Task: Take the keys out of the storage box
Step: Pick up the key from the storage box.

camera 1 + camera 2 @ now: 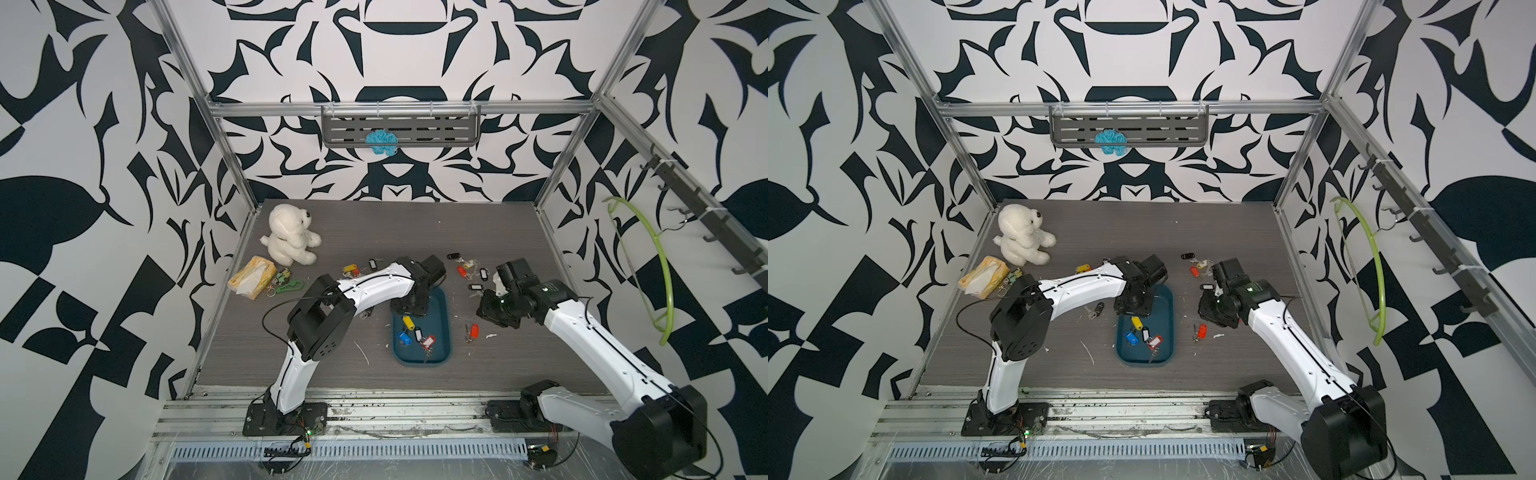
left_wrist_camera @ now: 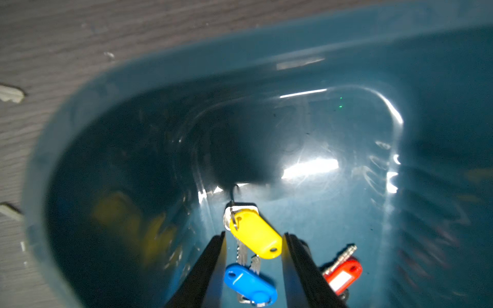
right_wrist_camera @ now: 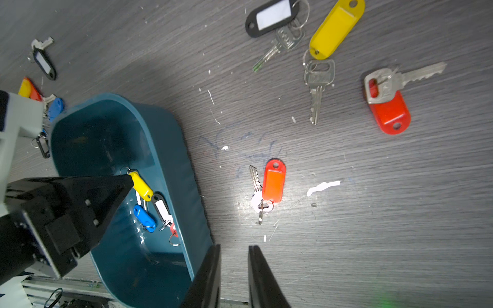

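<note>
The teal storage box (image 1: 436, 307) (image 1: 1165, 307) lies mid-table. Inside it are keys with a yellow tag (image 2: 256, 233) (image 1: 409, 322), a blue tag (image 2: 249, 281), a red tag (image 2: 342, 274) and a black tag (image 3: 161, 208). My left gripper (image 2: 254, 234) is down in the box, open, its jaws on either side of the yellow tag with a small gap left. My right gripper (image 3: 234, 246) hovers over the table just outside the box wall (image 3: 170, 138), open by a narrow gap with nothing between its jaws. A red-tagged key (image 3: 273, 181) lies beyond it.
More keys lie scattered on the table behind the box at the right (image 1: 469, 270) and left (image 1: 353, 270). At the back left are a white plush bear (image 1: 289, 235), a yellow tissue packet (image 1: 251, 277) and a green carabiner keychain (image 1: 289, 286). A green hanger (image 1: 660, 266) hangs on the right wall.
</note>
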Tool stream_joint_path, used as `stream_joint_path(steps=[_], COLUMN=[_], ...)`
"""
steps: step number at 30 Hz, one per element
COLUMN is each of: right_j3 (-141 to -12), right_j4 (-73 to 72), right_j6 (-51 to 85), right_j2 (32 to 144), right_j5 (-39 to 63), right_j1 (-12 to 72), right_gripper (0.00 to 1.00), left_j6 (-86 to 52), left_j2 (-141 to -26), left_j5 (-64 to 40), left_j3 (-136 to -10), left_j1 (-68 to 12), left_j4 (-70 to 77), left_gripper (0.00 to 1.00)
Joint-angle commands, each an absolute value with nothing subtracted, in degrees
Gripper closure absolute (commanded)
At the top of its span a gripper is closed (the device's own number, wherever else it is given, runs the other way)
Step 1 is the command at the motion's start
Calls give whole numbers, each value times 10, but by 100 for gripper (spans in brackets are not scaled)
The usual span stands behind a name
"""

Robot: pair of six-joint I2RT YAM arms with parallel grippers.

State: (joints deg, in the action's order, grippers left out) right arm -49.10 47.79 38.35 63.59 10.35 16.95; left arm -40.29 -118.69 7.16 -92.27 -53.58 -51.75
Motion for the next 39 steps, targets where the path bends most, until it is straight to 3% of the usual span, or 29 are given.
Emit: stream_joint_path(steps=[1,18,26,39], right_j3=[-485,-477,-479,-497], right_j4=[468,471,475,480], right_j6=[370,357,358,362], right_j2=[638,635,631,631], right_j5=[110,113,114,136], right_j1=[166,161,161,160], right_gripper=[76,77,79,81], left_j6=[-412,-415,-411,-404], left_j2=[-1201,-1240,-1220,-1082], left_j5=[90,87,87,155], left_j3=[-943,-955,-963,-983], left_j1=[-536,-536,-537,-534], left_j4=[-546,-546,-551,-609], left_gripper=[60,78,100,100])
